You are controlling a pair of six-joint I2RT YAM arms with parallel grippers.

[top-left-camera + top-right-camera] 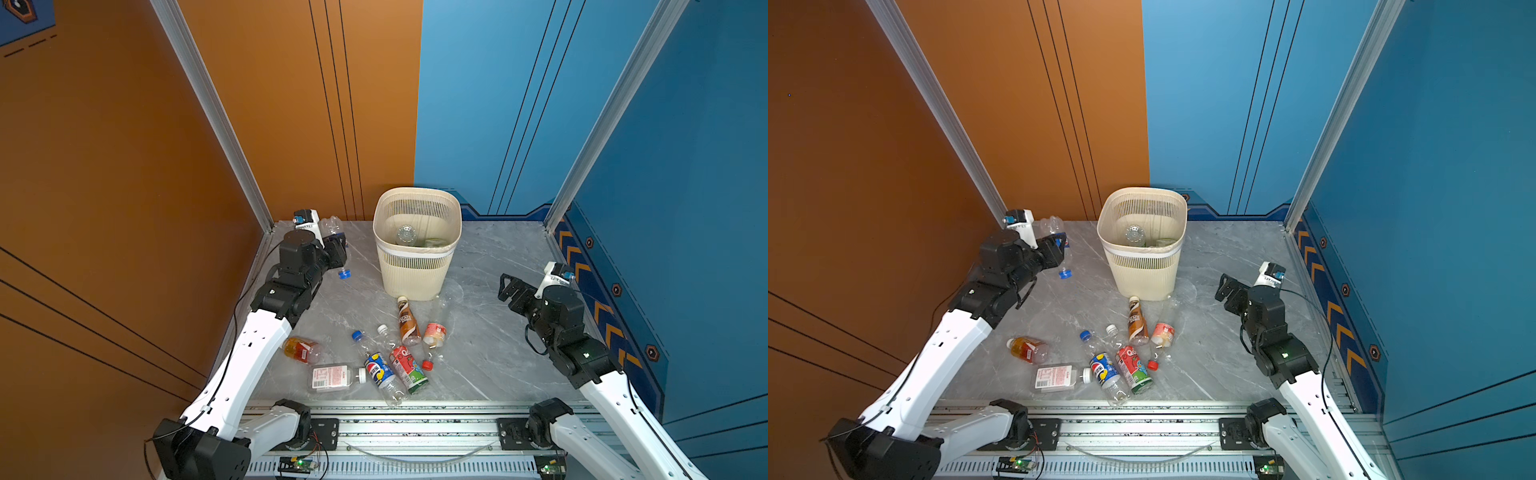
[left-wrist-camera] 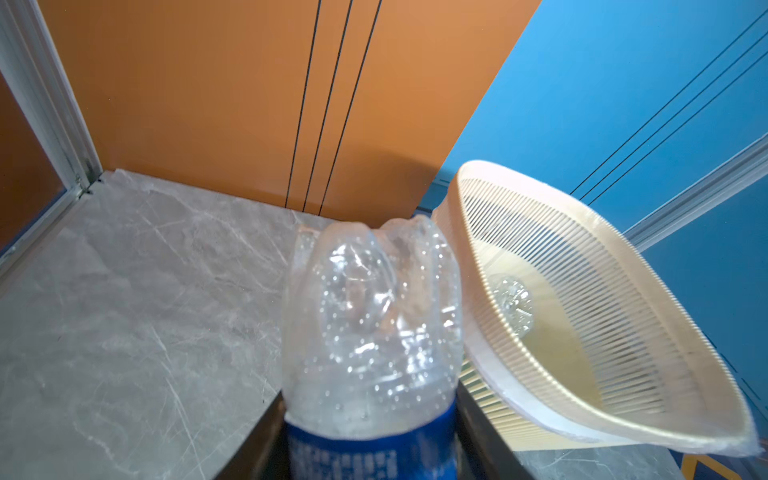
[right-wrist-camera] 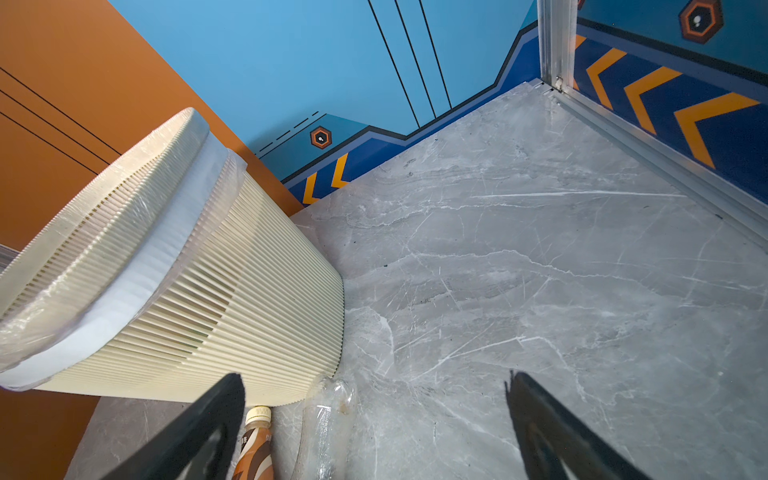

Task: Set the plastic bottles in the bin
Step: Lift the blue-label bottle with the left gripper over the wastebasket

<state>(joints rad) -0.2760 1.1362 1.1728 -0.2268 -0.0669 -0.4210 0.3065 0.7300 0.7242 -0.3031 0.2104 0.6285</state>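
Your left gripper (image 1: 338, 246) is clamped on the blue-labelled clear bottle (image 1: 332, 226) at its label, the long axis running 12 to 6 in both top views, base far, blue cap (image 1: 344, 273) near. The bin (image 1: 417, 192) stands at its 3 o'clock, bare table (image 1: 362, 259) between, so the rim likely needs clearing from above. Your right gripper (image 1: 504, 287) gapes wide and empty at the bin's 4 o'clock, loose bottles (image 1: 379, 370) at 6.

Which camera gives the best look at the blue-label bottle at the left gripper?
The left wrist view: the blue-label bottle fills the middle, close up. Both top views show it small, half hidden by the left gripper. The right wrist view misses it.
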